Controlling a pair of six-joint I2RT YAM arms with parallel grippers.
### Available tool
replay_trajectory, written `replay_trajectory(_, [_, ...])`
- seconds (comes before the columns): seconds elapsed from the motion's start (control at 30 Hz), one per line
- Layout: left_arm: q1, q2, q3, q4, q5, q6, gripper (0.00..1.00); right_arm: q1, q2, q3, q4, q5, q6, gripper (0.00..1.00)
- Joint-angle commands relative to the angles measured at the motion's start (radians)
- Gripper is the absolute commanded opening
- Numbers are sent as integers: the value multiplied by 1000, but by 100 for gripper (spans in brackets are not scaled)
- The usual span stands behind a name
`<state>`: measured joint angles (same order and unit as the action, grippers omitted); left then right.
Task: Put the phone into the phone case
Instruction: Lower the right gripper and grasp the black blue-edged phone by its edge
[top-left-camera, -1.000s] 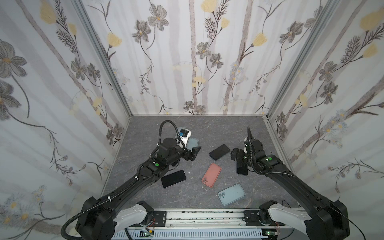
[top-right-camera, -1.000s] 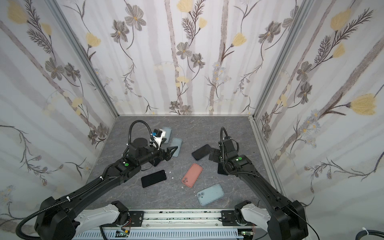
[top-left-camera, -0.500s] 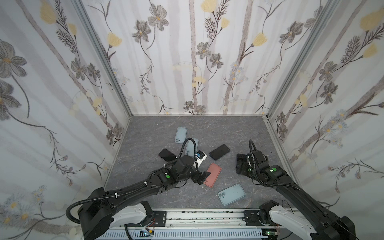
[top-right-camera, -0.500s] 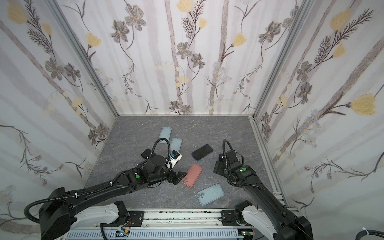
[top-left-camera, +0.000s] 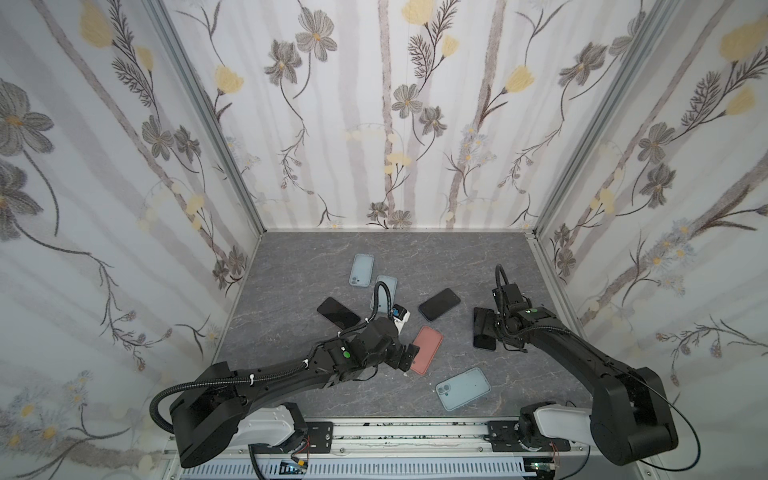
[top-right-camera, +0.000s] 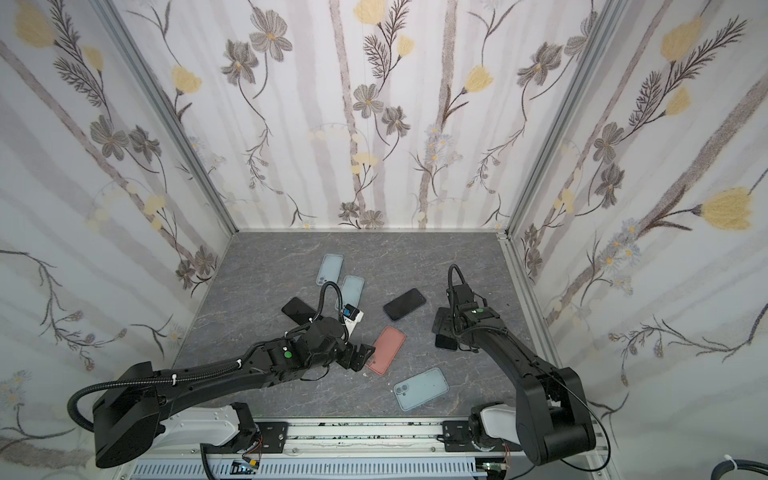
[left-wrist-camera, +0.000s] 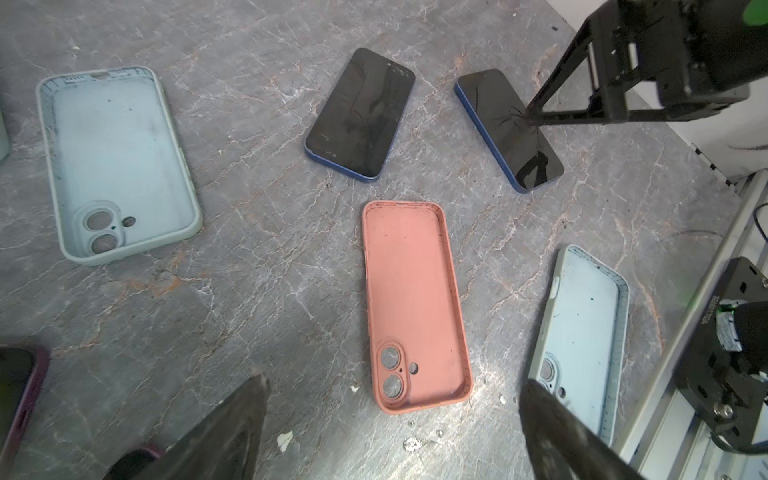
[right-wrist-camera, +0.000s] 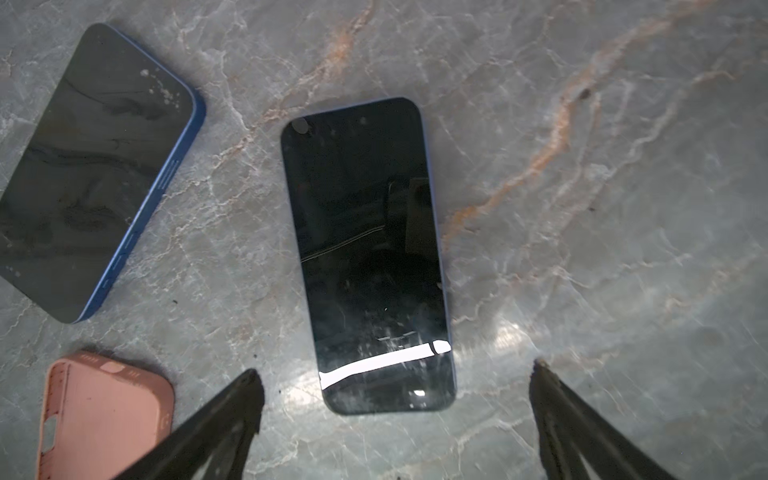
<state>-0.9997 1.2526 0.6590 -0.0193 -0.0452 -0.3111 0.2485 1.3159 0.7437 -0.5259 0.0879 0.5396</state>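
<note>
Swung inward, left tool hangs spread at the end edge of pink case; right tool, also spread, over phone, bare surface around.

Three walls papered with grey and yellow flowers close round me; my bench is grey veined stone, evenly lit.

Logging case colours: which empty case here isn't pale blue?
The salmon-pink case, lying open side up in the middle; the other empty cases are all pale blue.
</note>
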Motion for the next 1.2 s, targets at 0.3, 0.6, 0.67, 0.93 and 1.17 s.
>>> replay_trajectory(0.3, [1, -17, 1, -11, -45, -38, 95, -2, 163, 49, 50, -32, -78, 95])
replay_trajectory(0.6, [1, -35, 13, -11, -69, -31, 95, 3, 163, 17, 21, 11, -87, 87])
replay_trajectory(0.67, [1, -36, 17, -14, -73, -29, 95, 7, 172, 17, 18, 11, -94, 86])
replay_trajectory(0.93, [1, -44, 13, -19, -74, -29, 95, 41, 225, 18, 0, 28, -119, 85])
replay_trajectory(1.17, [2, -42, 15, -20, -78, -15, 96, 52, 244, 30, -7, 23, -115, 82])
